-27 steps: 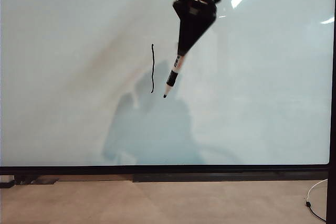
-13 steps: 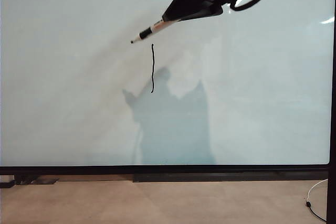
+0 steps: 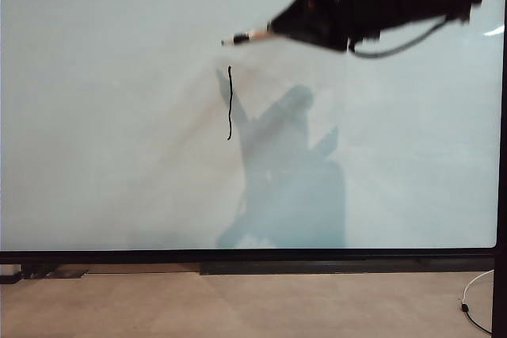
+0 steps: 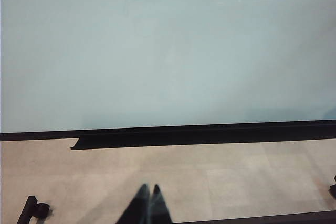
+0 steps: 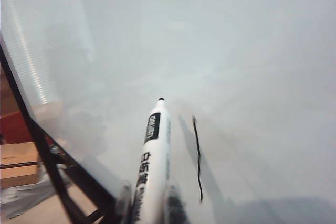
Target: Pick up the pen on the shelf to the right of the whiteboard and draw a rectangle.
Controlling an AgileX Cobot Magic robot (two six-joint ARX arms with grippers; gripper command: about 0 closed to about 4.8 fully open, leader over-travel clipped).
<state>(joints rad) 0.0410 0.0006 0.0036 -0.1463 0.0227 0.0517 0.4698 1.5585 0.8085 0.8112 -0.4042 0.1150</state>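
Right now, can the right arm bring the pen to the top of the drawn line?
Probably yes: the right gripper holds the pen just above the line, with only bare whiteboard between.

We see a large glossy pale grey-white whiteboard with a thin black frame bearing one wobbly, thin black vertical stroke toward its upper middle, with the beige tiled floor below its bottom edge.

Beige floor, white cable
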